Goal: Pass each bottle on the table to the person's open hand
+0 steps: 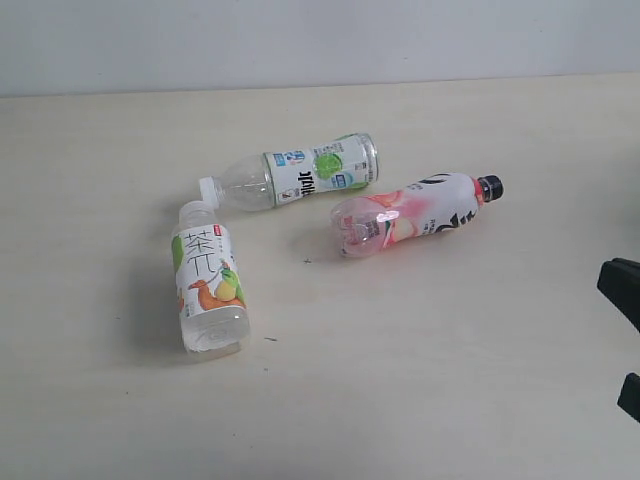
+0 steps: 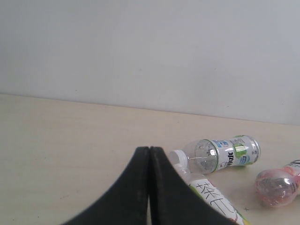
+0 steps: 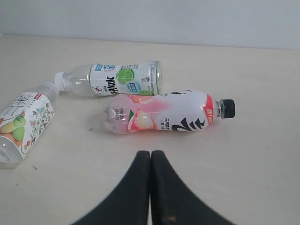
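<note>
Lying on their sides on the pale table (image 1: 450, 390): three bottles, none upright.

Fruit-label bottle (image 1: 210, 285): left of the group and nearest. White cap points to the far side, clear base to the near side.

Lime-label bottle (image 1: 305, 175): farthest of the three, lying roughly left to right. White cap at its left end, just beside the cap of the fruit-label bottle; cannot tell whether the two caps touch.

Pink bottle (image 1: 410, 212): right of the other two, black cap pointing right and slightly far, rounded pink base toward the left and near. A gap of bare table separates it from the lime-label bottle.

Left gripper (image 2: 149, 150): black fingers pressed flat against each other, no gap, nothing between them. In the left wrist view the fruit-label bottle (image 2: 215, 201) is partly hidden behind one finger; the lime-label bottle (image 2: 220, 153) and pink bottle (image 2: 276, 185) lie beyond.

Right gripper (image 3: 150, 153): jaws likewise closed tight on nothing. In the right wrist view the pink bottle (image 3: 164, 112) lies just ahead of the fingertips, apart from them.

Two dark shapes (image 1: 622, 285) cut by the right edge of the exterior view; cannot tell what they are. Plain grey wall (image 1: 320, 40) behind the table's far edge.
</note>
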Robot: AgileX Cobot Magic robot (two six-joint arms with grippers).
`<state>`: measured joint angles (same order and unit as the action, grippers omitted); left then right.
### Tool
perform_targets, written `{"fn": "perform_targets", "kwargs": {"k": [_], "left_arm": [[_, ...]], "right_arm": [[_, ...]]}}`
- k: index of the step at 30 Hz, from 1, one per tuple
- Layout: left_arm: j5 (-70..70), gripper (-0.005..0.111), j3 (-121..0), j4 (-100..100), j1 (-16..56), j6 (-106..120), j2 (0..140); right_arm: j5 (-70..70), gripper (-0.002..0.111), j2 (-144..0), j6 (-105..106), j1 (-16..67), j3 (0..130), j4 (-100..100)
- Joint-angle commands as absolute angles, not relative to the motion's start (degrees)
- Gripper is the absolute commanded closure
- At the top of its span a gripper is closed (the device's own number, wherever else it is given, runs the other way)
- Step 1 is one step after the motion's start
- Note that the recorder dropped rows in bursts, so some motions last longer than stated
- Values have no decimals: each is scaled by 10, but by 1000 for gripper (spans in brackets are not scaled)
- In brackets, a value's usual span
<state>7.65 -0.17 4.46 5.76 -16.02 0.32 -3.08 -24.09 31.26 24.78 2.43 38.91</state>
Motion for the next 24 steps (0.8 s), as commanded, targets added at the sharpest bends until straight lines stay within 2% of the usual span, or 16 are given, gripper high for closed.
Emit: {"fn": "perform_targets", "kwargs": {"k": [1, 24], "left_arm": [[76, 107, 0, 45, 59, -160, 0], [76, 107, 0, 45, 59, -160, 0]], "right_arm": [[-20, 108, -238, 314, 249, 22, 390], [-20, 108, -238, 304, 249, 22, 388]]}}
